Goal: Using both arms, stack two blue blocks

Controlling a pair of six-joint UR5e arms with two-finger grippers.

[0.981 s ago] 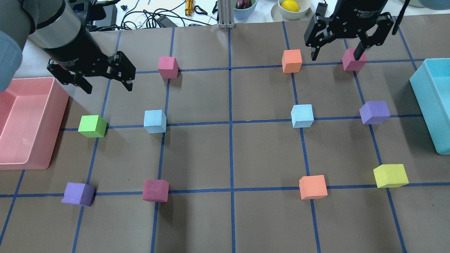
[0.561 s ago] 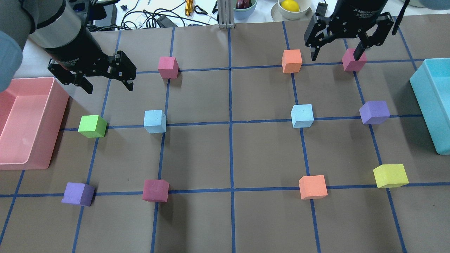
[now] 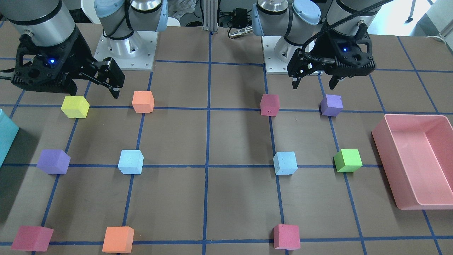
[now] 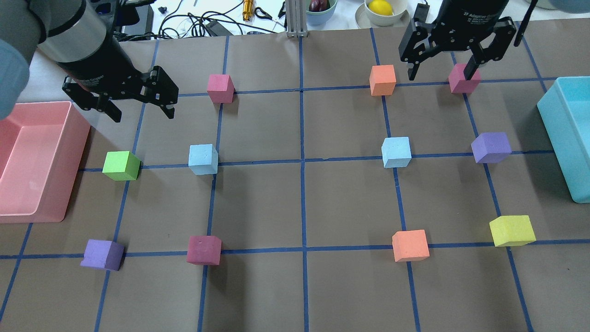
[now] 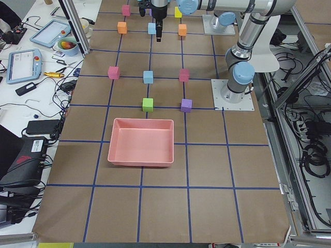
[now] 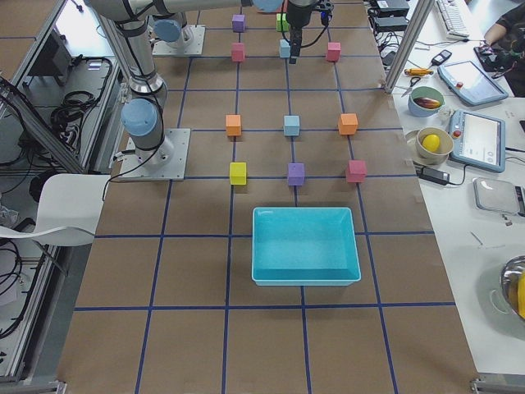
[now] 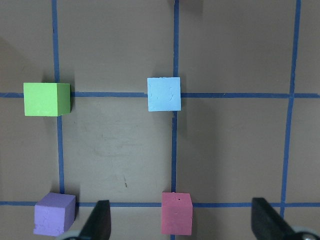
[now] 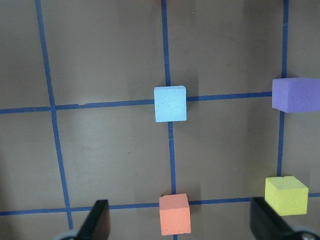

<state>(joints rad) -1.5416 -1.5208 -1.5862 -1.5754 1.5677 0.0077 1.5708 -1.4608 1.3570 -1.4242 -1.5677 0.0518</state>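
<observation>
Two blue blocks [image 4: 203, 159] [image 4: 396, 151], two purple cubes [image 4: 491, 147] [image 4: 102, 254], two orange cubes [image 4: 382, 80] [image 4: 410, 245]

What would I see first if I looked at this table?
Bright foam cubes dot the brown table, with two pale blue blocks in the middle row. The left gripper and right gripper hang open above; a pink bin and teal bin sit at the ends.

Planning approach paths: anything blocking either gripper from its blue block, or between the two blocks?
Nothing visible. Left gripper and right gripper hover raised, jaws open. Left blue block and right blue block stand alone, with only bare mat between them.
</observation>
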